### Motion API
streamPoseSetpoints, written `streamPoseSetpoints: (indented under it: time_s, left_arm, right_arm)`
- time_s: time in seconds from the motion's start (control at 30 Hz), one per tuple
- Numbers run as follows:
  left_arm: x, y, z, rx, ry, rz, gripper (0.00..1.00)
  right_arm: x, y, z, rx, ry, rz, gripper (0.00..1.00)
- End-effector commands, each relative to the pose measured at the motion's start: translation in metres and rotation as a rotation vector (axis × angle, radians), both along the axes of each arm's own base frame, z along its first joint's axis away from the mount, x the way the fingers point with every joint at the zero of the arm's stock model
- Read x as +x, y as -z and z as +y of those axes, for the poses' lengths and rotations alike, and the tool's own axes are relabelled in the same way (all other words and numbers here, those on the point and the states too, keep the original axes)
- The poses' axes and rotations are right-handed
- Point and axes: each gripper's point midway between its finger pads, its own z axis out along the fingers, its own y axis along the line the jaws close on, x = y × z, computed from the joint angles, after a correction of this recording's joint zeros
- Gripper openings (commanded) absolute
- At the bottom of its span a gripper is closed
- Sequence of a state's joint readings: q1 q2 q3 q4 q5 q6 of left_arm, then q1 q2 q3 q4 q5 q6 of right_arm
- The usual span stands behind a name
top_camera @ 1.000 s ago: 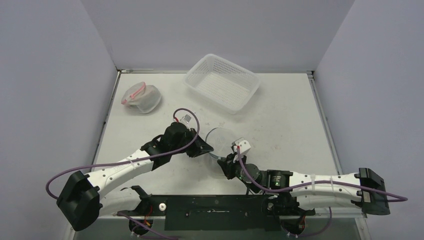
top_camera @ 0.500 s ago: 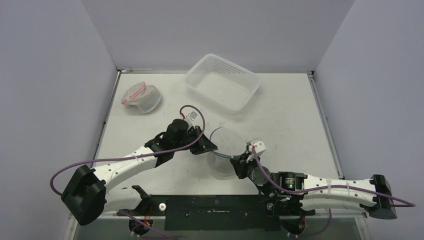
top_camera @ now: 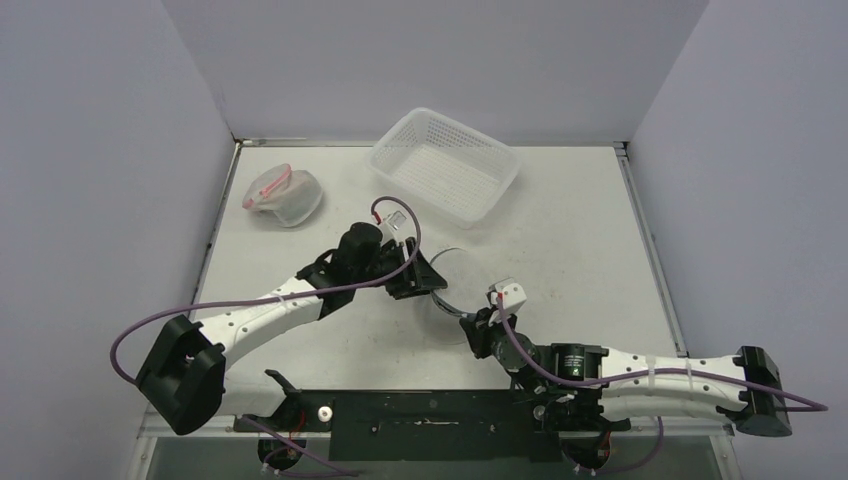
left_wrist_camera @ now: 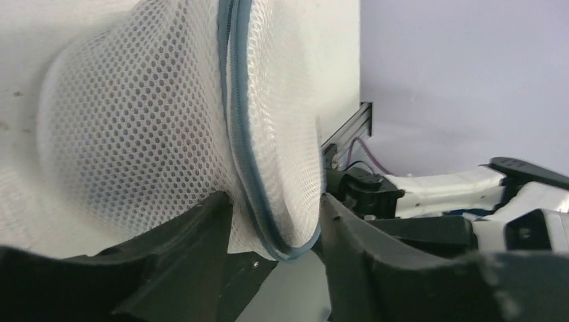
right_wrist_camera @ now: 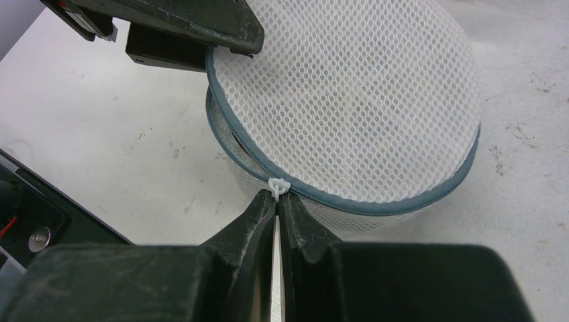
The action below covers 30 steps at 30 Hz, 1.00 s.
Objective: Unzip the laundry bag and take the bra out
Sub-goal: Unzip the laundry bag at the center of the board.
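The table (top_camera: pixel 580 230) is a plain white surface boxed in on three sides by pale grey walls (top_camera: pixel 430 60), with a black rail (top_camera: pixel 430 425) along the near edge where the arms are bolted. Up close the tabletop shows small dark scuffs and specks.

At the back, a white perforated basket (top_camera: pixel 472 135) sits at an angle. Off to the back left, near the wall, lies a small mesh pouch (top_camera: pixel 283 195) with pink trim.

The laundry bag (top_camera: pixel 462 272), round white mesh with a blue-grey zipper (right_wrist_camera: pixel 376 204) around its lid, rests near the middle of the table between the two arms. The left gripper (top_camera: pixel 428 282) has its jaws parted, with the bag's zipped rim between the fingers. I cannot tell whether they press on it. The right gripper (right_wrist_camera: pixel 277 201) is pinched closed on the white zipper pull (right_wrist_camera: pixel 278 183) at the bag's near side. On the left gripper's side the lid gapes slightly from the body. Through the mesh I cannot make out the contents.
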<state>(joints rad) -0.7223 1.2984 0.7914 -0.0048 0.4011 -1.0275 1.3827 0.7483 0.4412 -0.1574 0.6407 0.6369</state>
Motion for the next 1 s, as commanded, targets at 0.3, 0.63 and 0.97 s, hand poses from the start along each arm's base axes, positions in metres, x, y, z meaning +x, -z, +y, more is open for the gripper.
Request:
streamPoseSetpoints:
  time_s: [0.3, 0.63, 0.97]
  left_arm:
    - [-0.023, 0.023, 0.062, 0.185, -0.117, 0.049, 0.82]
    - [-0.052, 0.014, 0.088, 0.1, -0.216, 0.08, 0.9]
    - [-0.035, 0.005, 0.066, 0.006, -0.27, 0.102, 0.84]
  right_arm:
    - [0.002, -0.021, 0.044, 0.069, -0.064, -0.037, 0.05]
    - [-0.003, -0.021, 0.079, 0.063, -0.154, -0.034, 0.05]
    - [-0.009, -0.021, 0.106, 0.065, -0.227, -0.027, 0.05]
